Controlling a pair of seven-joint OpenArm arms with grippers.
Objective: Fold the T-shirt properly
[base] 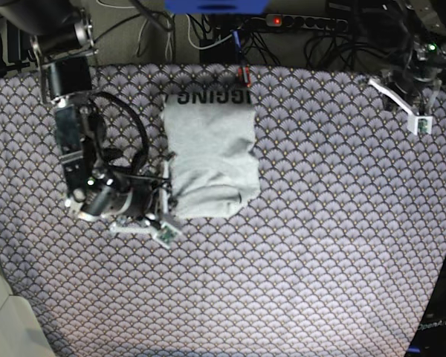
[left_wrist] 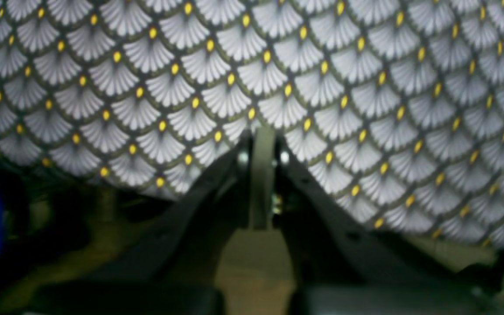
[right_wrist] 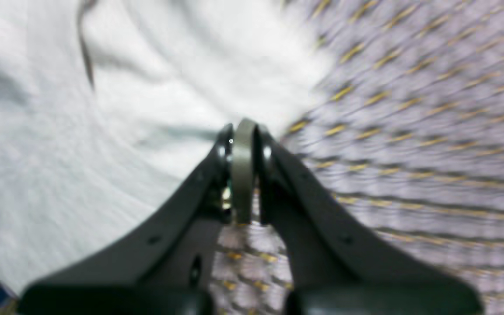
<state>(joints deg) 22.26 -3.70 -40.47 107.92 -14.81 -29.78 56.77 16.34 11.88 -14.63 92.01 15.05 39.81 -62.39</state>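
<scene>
The light grey T-shirt lies folded into a tall block on the patterned tablecloth, with black lettering showing along its far edge. My right gripper sits at the shirt's near-left edge. In the right wrist view the right gripper is shut, its tips right at the border of the T-shirt, with no cloth visible between the pads. The view is blurred. My left gripper is shut with nothing in it, hanging over bare tablecloth. In the base view the left gripper is at the far right corner.
Cables and a power strip run behind the table's far edge. The table's edge shows close below the left gripper, with dark floor beyond. A pale surface borders the near-left corner.
</scene>
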